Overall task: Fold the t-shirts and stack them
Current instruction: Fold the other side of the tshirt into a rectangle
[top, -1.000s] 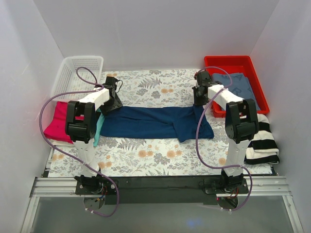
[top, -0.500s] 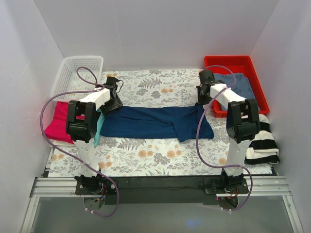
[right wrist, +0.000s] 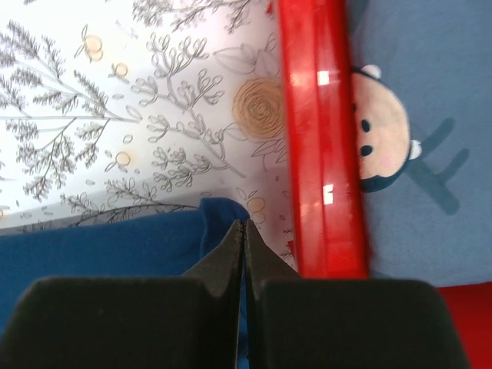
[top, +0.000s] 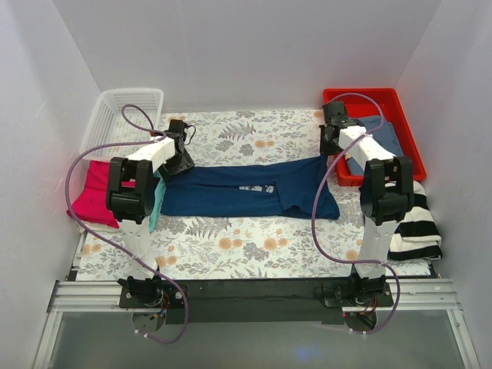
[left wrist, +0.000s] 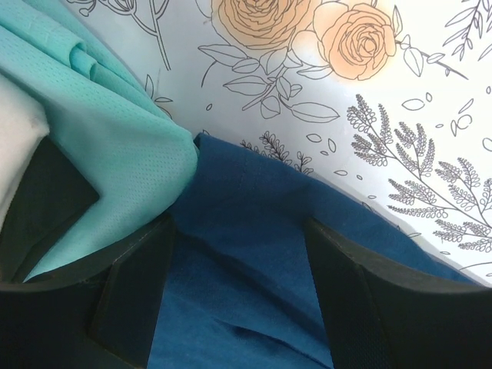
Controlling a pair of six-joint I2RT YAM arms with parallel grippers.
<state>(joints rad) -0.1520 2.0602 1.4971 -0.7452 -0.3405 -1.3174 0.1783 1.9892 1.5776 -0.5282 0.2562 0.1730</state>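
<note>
From above, the navy t-shirt (top: 231,194) is seen spread across the floral table (top: 254,240) between the two arms, with a pale strip of print showing near its middle. The left gripper (top: 177,164) is set at its left end, and the right gripper (top: 330,146) at its far right corner, beside the red tray (top: 369,93). A red-pink t-shirt (top: 92,192) and a teal t-shirt (top: 156,204) are piled at the left. In the left wrist view, the jaws are held wide apart, with navy cloth lying between them and teal cloth touching it on the left. In the right wrist view, the jaws are pressed together on the navy corner, just beside the tray's rim.
</note>
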